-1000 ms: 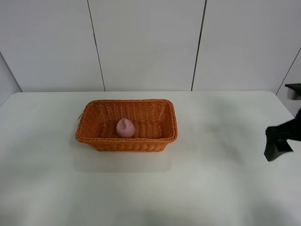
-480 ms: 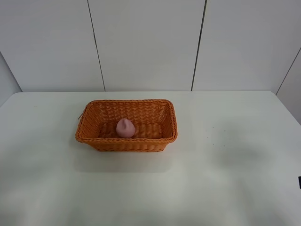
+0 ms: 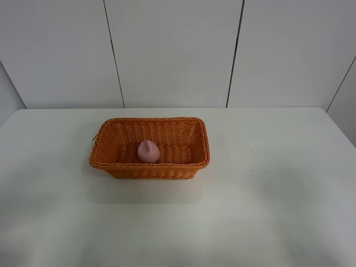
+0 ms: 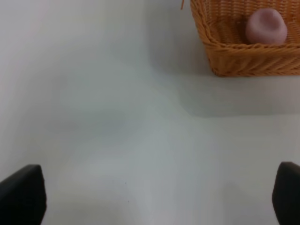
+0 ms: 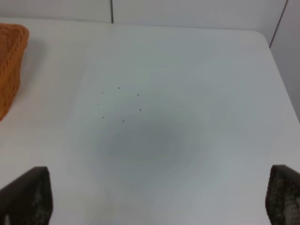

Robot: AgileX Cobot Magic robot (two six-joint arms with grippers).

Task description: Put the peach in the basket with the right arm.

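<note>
Setting: we record a plain white table [image 3: 267, 194] set against pale wall panels with thin dark seams.

Item one: a rectangular orange-brown woven wicker basket [image 3: 149, 169] with sloping sides and a thick braided rim. From the right wrist view only its rounded corner [image 5: 10, 70] shows, well apart from the right gripper [image 5: 159, 199] and off to one side of it. From the left wrist view its near wall [image 4: 248, 58] lies ahead of the left gripper [image 4: 154, 197], well clear of the fingertips.

Item two: a small pink rounded peach [image 3: 148, 151] with a matte skin, resting on the basket floor close to the near wall. We see it again past the left gripper, inside the rim [image 4: 266, 26].

Item three: both grippers, absent from the high view. Each wrist view shows two dark fingertips [image 5: 29, 194] spread wide to the picture edges, nothing between them; we list both as released and empty.

Step in hand: we judge the placing done, since the fruit lies in the basket and the right gripper is well away from it.

Next move: we judge none is needed beyond parking the arm clear; no further grasp is called for.
</note>
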